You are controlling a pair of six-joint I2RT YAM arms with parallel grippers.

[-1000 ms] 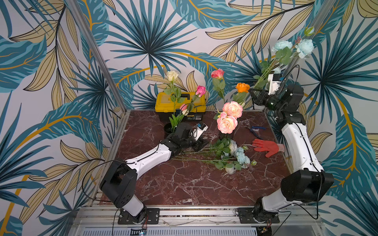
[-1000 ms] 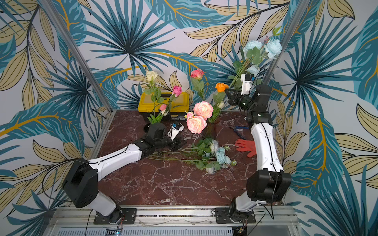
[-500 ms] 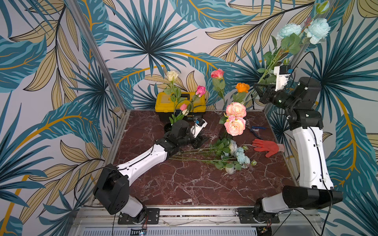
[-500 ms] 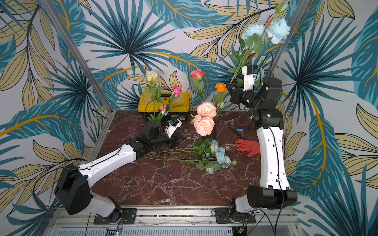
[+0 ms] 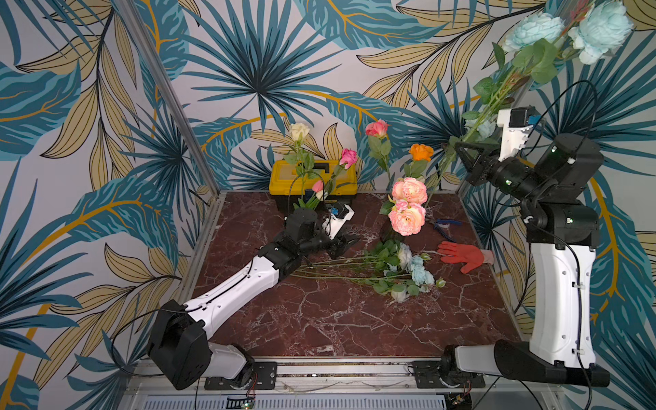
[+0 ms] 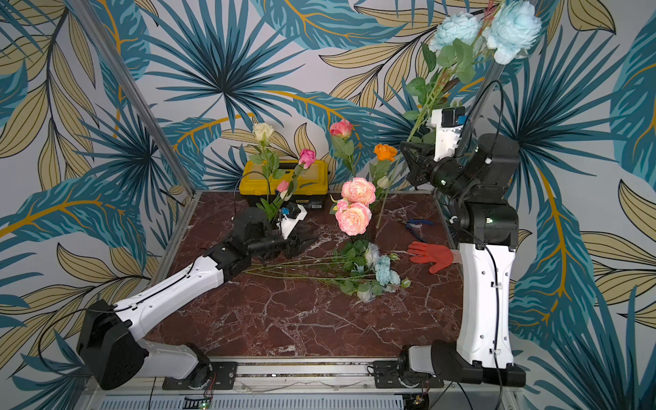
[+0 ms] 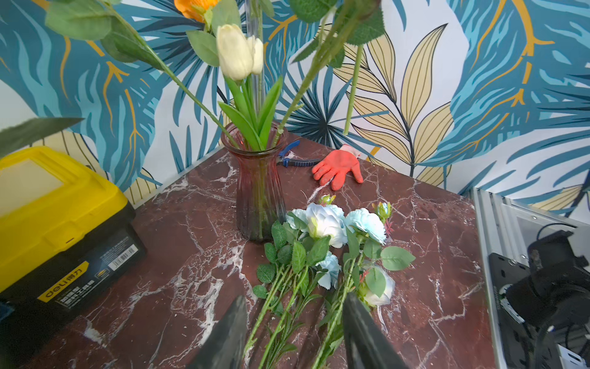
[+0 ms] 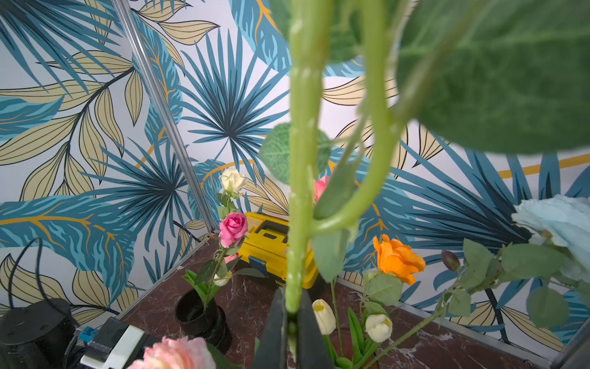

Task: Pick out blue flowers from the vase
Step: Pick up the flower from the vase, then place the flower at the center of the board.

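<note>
Toolbox (image 5: 280, 184), red glove (image 5: 461, 253), pliers (image 5: 445, 225) near vase (image 7: 260, 198)

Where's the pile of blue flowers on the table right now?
In both top views the pile lies on the table in front of the vase, stems toward the left gripper, blooms near the red glove on the robot's right.
</note>
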